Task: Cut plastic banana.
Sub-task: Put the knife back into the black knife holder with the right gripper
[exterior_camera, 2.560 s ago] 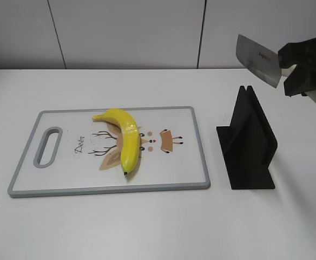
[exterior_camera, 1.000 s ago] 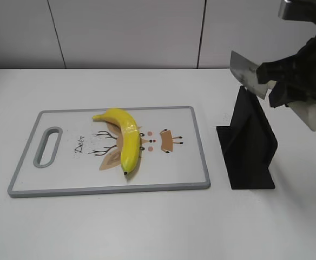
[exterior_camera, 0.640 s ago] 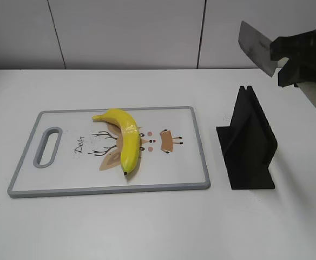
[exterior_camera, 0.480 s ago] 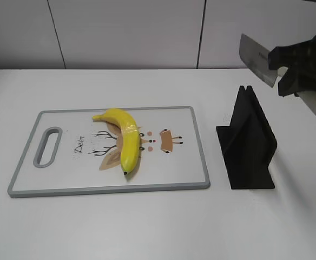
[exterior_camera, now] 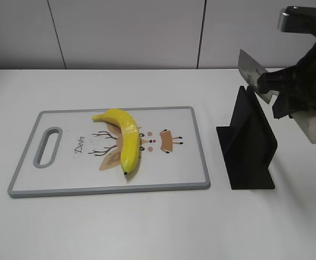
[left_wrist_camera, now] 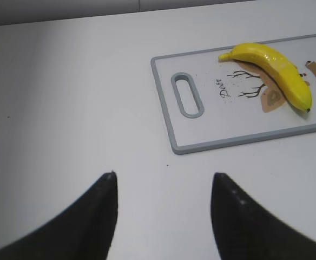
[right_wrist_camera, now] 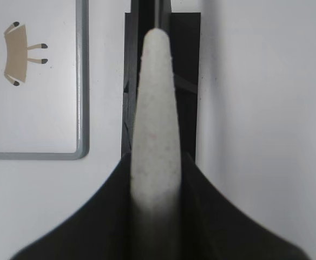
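Observation:
A yellow plastic banana (exterior_camera: 123,140) lies on a white cutting board (exterior_camera: 66,176) with a grey rim; both also show in the left wrist view, the banana (left_wrist_camera: 271,70) on the board (left_wrist_camera: 217,127). My right gripper (exterior_camera: 288,92) is shut on the pale handle (right_wrist_camera: 155,119) of a knife, whose steel blade (exterior_camera: 250,70) hangs just above the black knife stand (exterior_camera: 247,143). The stand lies directly below the handle in the right wrist view (right_wrist_camera: 188,59). My left gripper (left_wrist_camera: 163,181) is open and empty over bare table, left of the board.
The cutting board has a slot handle (exterior_camera: 48,146) at its left end and a printed deer picture under the banana. The white table meets a grey wall behind. The board's corner shows in the right wrist view (right_wrist_camera: 79,151).
The right gripper with the knife dipped toward the stand, rose, and has now come down again so the blade is just above the stand's slot. The banana and board have not moved.

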### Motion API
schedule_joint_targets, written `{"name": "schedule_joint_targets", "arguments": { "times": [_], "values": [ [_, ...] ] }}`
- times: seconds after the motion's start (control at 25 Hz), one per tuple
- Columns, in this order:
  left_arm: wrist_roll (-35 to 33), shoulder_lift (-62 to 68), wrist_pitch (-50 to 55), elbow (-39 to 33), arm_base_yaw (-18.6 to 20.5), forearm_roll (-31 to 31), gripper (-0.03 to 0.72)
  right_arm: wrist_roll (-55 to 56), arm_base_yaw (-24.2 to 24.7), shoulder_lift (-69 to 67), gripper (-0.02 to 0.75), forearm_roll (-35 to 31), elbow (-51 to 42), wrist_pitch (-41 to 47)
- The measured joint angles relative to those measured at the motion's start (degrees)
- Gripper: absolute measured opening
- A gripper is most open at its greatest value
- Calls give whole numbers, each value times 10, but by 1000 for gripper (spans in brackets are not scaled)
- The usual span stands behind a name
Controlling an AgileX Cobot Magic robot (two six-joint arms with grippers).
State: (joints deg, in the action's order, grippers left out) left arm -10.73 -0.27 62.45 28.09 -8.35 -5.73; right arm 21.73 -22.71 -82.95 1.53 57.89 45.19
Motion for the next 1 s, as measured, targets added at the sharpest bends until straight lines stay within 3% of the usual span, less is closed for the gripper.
{"name": "schedule_joint_targets", "arguments": {
  "times": [0.36,0.72,1.0],
  "values": [
    [0,0,0,0,0,0,502,0,0,64,169,12,0,-6],
    [0,0,0,0,0,0,498,-44,0,60,169,-26,0,-11],
    [0,0,0,0,0,0,498,-33,0,37,169,-8,0,-14]
  ]
}}
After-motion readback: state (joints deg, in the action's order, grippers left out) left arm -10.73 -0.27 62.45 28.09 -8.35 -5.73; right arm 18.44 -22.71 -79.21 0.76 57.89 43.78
